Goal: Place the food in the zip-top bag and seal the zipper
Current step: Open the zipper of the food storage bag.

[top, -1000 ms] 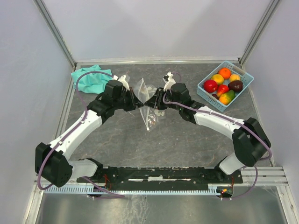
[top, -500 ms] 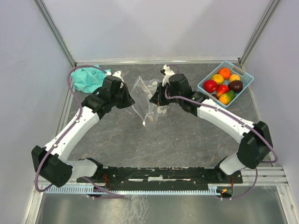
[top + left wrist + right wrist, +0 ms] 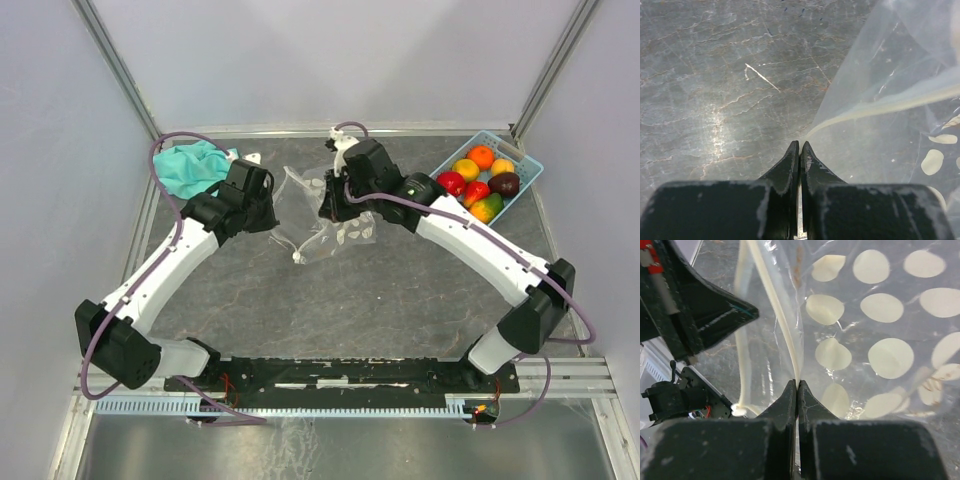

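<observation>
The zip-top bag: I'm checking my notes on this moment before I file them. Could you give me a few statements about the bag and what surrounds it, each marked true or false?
1. The left end effector and the right end effector are each shut on the zip-top bag. True.
2. The food lies inside the bag. False: the toy fruits sit in the light-blue basket at the far right.
3. A teal cloth lies at the far left of the table. True.
4. The bag is printed with dark stripes. False: it is clear plastic with white dots.
</observation>
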You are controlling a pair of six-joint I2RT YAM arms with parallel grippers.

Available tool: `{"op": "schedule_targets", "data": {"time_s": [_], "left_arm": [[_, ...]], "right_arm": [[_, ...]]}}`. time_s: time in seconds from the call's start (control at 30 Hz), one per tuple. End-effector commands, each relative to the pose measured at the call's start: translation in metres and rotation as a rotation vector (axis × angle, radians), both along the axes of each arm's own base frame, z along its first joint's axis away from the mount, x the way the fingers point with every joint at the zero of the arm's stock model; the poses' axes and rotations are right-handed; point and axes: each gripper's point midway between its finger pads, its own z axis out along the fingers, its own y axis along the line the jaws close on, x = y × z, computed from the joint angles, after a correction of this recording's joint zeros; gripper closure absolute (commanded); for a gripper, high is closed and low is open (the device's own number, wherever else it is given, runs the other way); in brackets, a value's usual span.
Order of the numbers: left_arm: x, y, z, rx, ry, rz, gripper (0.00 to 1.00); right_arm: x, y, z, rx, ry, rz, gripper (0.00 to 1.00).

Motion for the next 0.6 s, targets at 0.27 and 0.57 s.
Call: {"op": "schedule_targets", "data": {"time_s": [0.27,0.57], "left_arm": [[0.01,-0.026,0.052,-0.114,-0.159,-0.056,0.97],[0.002,-0.042,0.079,-0.244,-0.204,-0.1,0.97]], "right_arm": [[0.02,-0.007,0.01,-0.15,-0.102,-0.12,0.94],[0.017,0.035,0.005,0.056,-0.095,-0.025,0.8]]}}
